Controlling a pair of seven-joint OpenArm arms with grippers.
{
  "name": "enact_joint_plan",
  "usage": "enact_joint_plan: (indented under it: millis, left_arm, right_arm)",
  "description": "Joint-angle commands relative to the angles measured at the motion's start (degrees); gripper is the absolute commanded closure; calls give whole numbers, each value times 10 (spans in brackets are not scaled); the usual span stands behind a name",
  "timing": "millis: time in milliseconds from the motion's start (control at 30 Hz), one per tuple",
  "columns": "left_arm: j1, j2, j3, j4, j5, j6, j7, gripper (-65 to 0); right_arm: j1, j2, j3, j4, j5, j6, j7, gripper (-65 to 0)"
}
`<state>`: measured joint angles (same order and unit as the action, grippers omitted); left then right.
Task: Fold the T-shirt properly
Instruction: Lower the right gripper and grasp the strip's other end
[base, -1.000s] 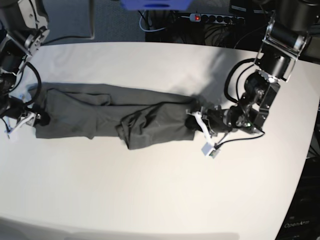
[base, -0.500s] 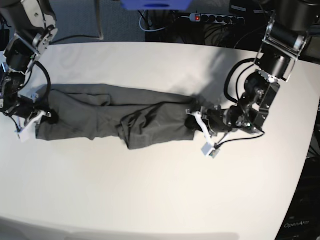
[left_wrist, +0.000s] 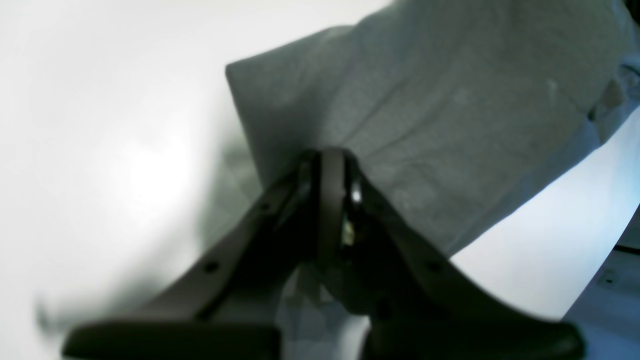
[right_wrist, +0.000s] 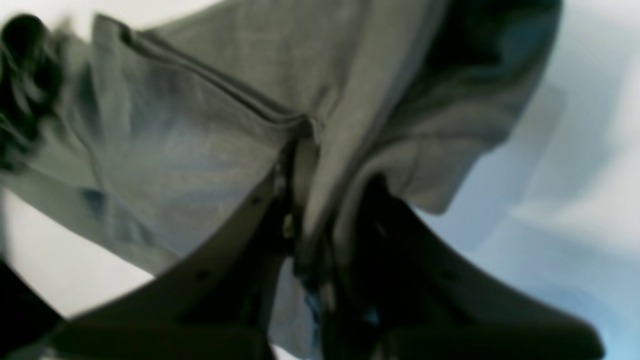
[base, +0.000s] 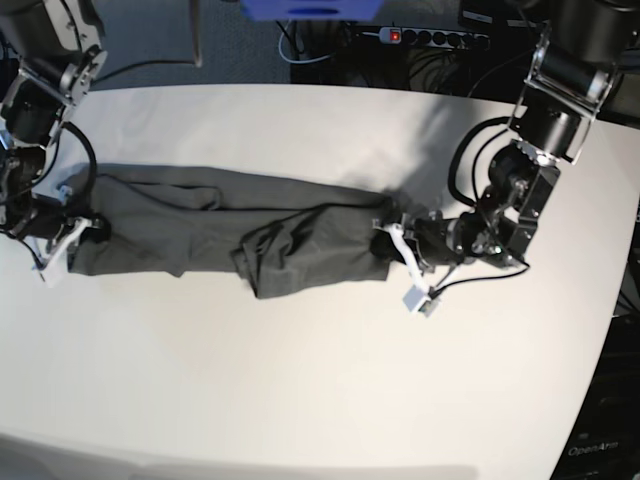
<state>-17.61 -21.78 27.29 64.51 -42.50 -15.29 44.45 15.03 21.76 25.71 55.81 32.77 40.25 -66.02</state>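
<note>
One T-shirt (base: 230, 232) is in view. It lies on the white bench (base: 320, 400) as a long dark grey band running across the base view, flat at the end on that view's left and bunched into folds toward its middle.

Two tools are in view, one at each end of the garment.

Left tool (base: 385, 243): at the end of the T-shirt on the base view's right. In the left wrist view its jaws are pressed together on a pinch of grey fabric, with no gap visible between them. The tool is clamped on the T-shirt.

Right tool (base: 88, 232): at the end of the T-shirt on the base view's left. In the right wrist view the fabric is gathered between the two dark fingers (right_wrist: 260, 220) and hangs over them in folds. The tool is gripping the T-shirt.

Legible writing: the word "OpenArm" (base: 596, 449) appears in pale letters on a dark surface at the lower right corner of the base view. No writing can be read on the T-shirt; both wrist views are blurred.

One power strip (base: 425, 37) with a red switch lies on the floor beyond the bench.
</note>
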Motion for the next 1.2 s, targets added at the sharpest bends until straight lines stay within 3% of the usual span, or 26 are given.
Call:
enact_joint_plan:
  millis: [0, 467, 733, 1167]
  left_arm:
    - [9, -14, 4, -11, 69, 33, 63, -19]
    - [12, -14, 3, 52, 69, 34, 87, -19]
    - [12, -14, 1, 69, 69, 34, 92, -19]
    - [27, -14, -86, 141, 69, 32, 127, -19]
  right_arm:
    - [8, 12, -5, 23, -13, -2, 0, -6]
    - [-69, -10, -133, 294, -33, -2, -3, -7]
    - [-74, -15, -184, 298, -34, -2, -10, -7]
    - [-59, -33, -276, 298, -34, -2, -11, -7]
